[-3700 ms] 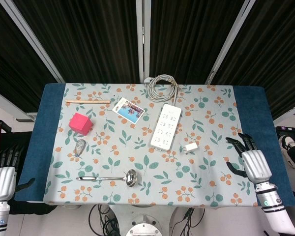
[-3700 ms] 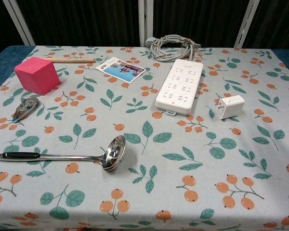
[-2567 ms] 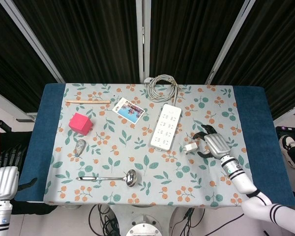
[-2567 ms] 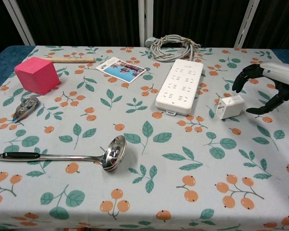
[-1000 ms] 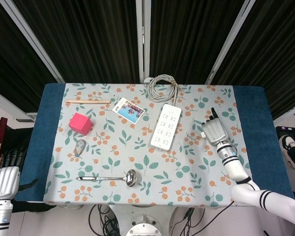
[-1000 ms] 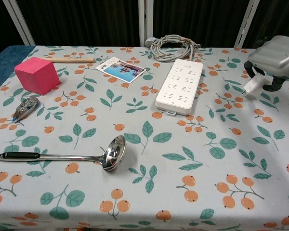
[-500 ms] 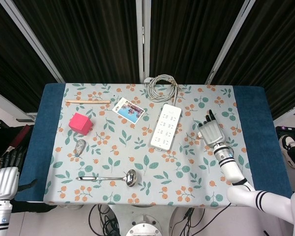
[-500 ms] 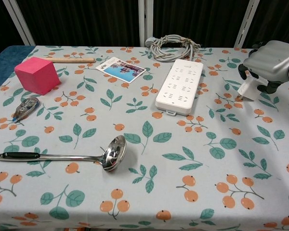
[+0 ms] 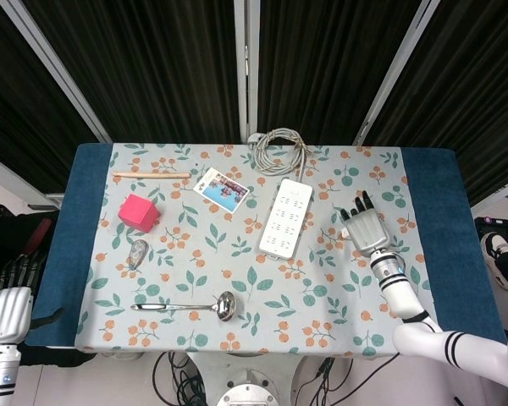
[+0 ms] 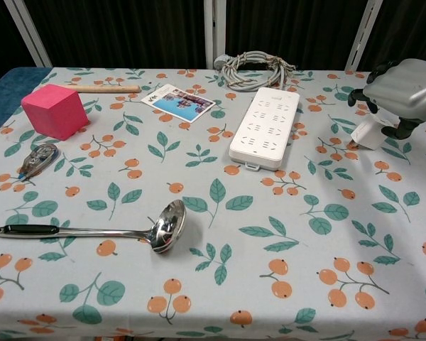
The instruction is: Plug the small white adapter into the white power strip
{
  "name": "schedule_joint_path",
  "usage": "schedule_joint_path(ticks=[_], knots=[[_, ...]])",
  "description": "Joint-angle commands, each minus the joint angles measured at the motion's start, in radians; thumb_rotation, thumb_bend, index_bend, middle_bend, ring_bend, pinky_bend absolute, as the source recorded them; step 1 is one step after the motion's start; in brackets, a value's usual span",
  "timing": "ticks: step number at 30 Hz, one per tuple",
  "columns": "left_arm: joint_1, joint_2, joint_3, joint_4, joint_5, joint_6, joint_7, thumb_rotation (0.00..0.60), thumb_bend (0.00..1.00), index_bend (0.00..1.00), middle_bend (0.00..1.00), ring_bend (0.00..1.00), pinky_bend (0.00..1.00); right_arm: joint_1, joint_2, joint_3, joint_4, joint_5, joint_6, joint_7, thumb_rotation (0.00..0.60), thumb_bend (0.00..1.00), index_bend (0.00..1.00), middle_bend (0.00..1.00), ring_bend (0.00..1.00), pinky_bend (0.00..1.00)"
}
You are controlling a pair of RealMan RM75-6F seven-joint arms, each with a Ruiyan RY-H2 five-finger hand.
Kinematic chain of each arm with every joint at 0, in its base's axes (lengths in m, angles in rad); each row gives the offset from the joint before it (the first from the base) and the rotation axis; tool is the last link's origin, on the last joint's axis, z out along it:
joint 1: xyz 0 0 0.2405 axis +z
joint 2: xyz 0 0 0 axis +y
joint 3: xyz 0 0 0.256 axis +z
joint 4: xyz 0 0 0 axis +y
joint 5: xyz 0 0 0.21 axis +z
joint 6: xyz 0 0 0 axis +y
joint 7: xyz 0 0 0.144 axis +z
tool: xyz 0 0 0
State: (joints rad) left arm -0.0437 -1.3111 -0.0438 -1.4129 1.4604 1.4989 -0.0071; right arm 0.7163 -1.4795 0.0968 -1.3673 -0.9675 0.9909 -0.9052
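Small white adapter [image 10: 366, 132], gripped beneath the right robot hand [image 10: 400, 89], still touches the bench [image 10: 284, 284] before carrying to the white power strip [image 10: 265, 126].

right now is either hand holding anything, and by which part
The right hand holds the white adapter by its upper end, still touching the table. The left hand holds nothing.

Count on the desk [image 10: 412, 298]: one white power strip [image 10: 265, 126] with one coiled grey cable [image 10: 250, 69]; one small white adapter [image 10: 365, 132]; one pink cube [image 10: 55, 111]; one steel ladle [image 10: 99, 230]; one photo card [image 10: 177, 102]; one wooden stick [image 10: 103, 88]; one tape dispenser [image 10: 37, 159]. Two robot hands: right hand [image 10: 403, 87], left hand [image 9: 7, 309].
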Motion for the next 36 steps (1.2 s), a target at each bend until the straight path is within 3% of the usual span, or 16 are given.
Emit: schedule_joint_path(ticks=[1, 5, 9, 11, 15, 21, 30, 36], knots=[[0.0, 0.0, -0.001, 0.0, 0.0, 0.002, 0.0, 0.6, 0.0, 0.06, 0.0, 0.0, 0.0, -0.02, 0.043, -0.001, -0.075, -0.027, 0.046, 0.026, 0.6, 0.33, 0.12, 0.28, 0.05, 0.0], [0.001, 0.002, -0.001, -0.003, 0.004, 0.007, 0.002, 0.6, 0.0, 0.06, 0.0, 0.0, 0.0, -0.04, 0.105, 0.0, -0.191, -0.066, 0.082, 0.072, 0.6, 0.33, 0.11, 0.27, 0.03, 0.0], [0.002, 0.003, -0.002, -0.008, 0.005, 0.013, 0.004, 0.6, 0.0, 0.06, 0.0, 0.0, 0.0, -0.051, 0.154, 0.028, -0.313, -0.145, 0.015, 0.342, 0.6, 0.33, 0.11, 0.27, 0.03, 0.0], [0.003, 0.004, -0.001, -0.011, 0.008, 0.014, 0.007, 0.6, 0.0, 0.06, 0.0, 0.0, 0.0, -0.042, 0.146, 0.041, -0.314, -0.196, -0.037, 0.491, 0.6, 0.33, 0.11, 0.28, 0.03, 0.0], [0.006, 0.007, 0.002, -0.019, 0.011, 0.019, 0.016, 0.6, 0.0, 0.06, 0.0, 0.0, 0.0, 0.004, 0.063, 0.061, -0.213, -0.299, -0.107, 0.693, 0.6, 0.39, 0.11, 0.3, 0.03, 0.0], [0.01, 0.011, 0.002, -0.03, 0.009, 0.024, 0.023, 0.6, 0.0, 0.06, 0.0, 0.0, 0.0, 0.084, -0.08, 0.087, -0.07, -0.328, -0.195, 0.832, 0.6, 0.43, 0.11, 0.3, 0.03, 0.0], [0.006, 0.013, -0.004, -0.031, -0.005, 0.012, 0.024, 0.6, 0.0, 0.06, 0.0, 0.0, 0.0, 0.163, -0.239, 0.106, 0.117, -0.352, -0.235, 0.909, 0.6, 0.43, 0.11, 0.3, 0.03, 0.0], [0.005, 0.013, -0.005, -0.026, -0.01, 0.004, 0.016, 0.6, 0.0, 0.06, 0.0, 0.0, 0.0, 0.189, -0.273, 0.097, 0.187, -0.354, -0.251, 0.883, 0.6, 0.43, 0.12, 0.3, 0.03, 0.0]])
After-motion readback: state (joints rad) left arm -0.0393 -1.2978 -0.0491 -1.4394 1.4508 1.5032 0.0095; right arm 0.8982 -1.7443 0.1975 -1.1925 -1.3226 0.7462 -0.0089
